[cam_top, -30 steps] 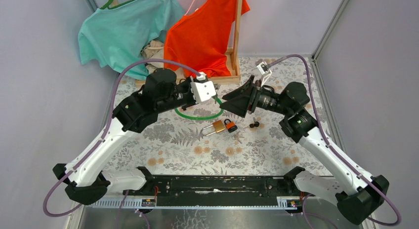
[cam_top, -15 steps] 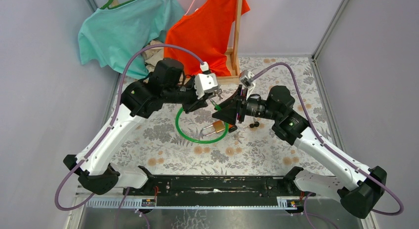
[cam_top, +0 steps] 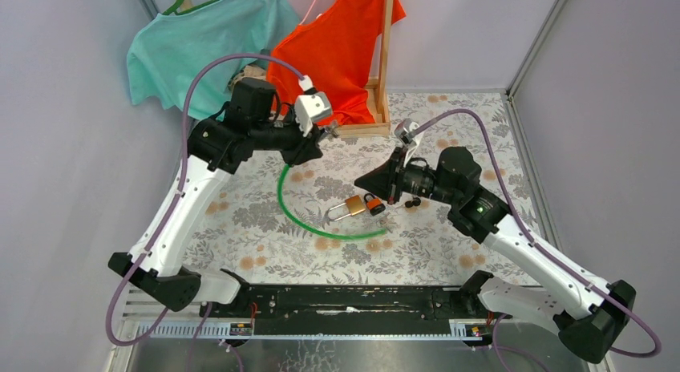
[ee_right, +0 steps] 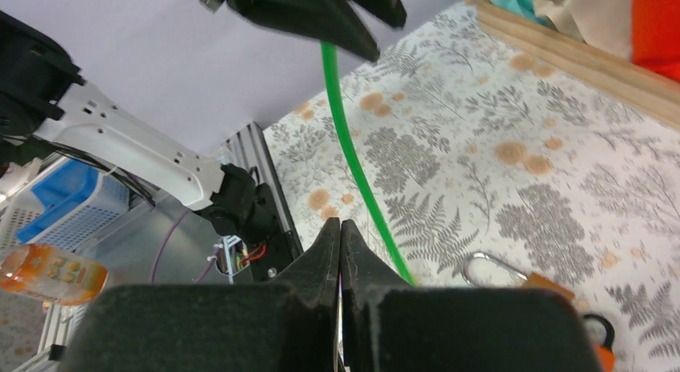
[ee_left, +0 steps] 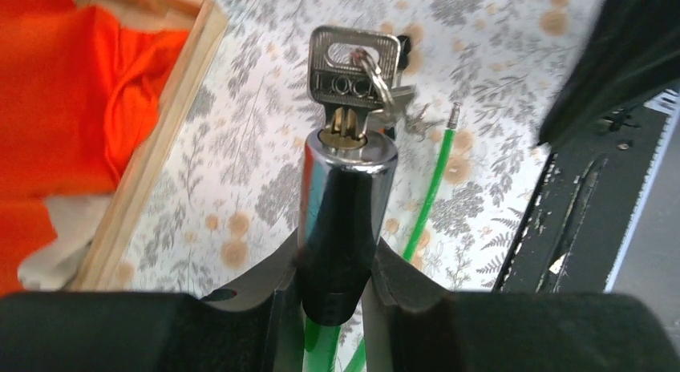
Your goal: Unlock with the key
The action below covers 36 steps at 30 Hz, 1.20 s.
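Note:
My left gripper (ee_left: 335, 248) is shut on a chrome and black cable lock (ee_left: 345, 197). It holds the lock raised over the table's back left (cam_top: 319, 133). A silver key (ee_left: 354, 66) on a ring sits in the lock's end. The lock's green cable (cam_top: 298, 213) trails in an open arc across the cloth. Its metal-tipped free end (ee_left: 454, 110) is out of the lock. My right gripper (ee_right: 340, 224) is shut with nothing between its fingers. It hovers to the right of the lock (cam_top: 363, 182), apart from it, above the cable (ee_right: 353, 159).
A brass padlock (cam_top: 351, 207) and an orange one (cam_top: 374, 204) lie mid-table, with black keys (cam_top: 413, 203) beside them. A wooden rack (cam_top: 383, 63) with an orange shirt (cam_top: 329, 51) and a teal shirt (cam_top: 196, 51) stands at the back. Grey walls close both sides.
The left arm turned with the lock, and the closed green loop opened into a trailing arc. The right gripper went from wide open to shut.

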Available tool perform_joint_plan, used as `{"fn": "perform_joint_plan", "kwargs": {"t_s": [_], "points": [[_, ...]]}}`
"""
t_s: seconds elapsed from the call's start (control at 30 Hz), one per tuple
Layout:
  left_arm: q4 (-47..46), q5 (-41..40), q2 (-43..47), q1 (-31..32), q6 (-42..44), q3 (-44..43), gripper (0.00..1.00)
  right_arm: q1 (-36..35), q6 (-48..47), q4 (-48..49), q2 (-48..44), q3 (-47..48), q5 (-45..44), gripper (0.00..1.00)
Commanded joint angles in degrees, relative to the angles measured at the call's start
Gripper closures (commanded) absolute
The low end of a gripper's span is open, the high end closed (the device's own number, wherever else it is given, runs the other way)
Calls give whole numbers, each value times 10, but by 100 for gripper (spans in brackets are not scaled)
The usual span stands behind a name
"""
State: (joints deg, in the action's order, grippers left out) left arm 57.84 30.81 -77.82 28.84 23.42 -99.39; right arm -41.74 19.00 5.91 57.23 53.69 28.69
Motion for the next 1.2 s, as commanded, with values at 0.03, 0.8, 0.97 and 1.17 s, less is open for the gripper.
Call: {"fn": "perform_joint_plan", "kwargs": {"t_s": [0.03, 0.8, 0.97, 1.17], "points": [[-36, 38, 5, -70, -70, 83, 100, -5, -4, -54, -49, -31, -76, 100], [-29, 158, -92, -73, 60, 192, 100, -5, -40, -112, 3, -45, -159, 79], [-52, 150, -123, -40, 70, 193, 100, -5, -19, -64, 23, -114, -151, 78], [-98, 128, -139, -11, 71, 194, 100, -7, 25, 1, 45, -196, -133, 79]]}}
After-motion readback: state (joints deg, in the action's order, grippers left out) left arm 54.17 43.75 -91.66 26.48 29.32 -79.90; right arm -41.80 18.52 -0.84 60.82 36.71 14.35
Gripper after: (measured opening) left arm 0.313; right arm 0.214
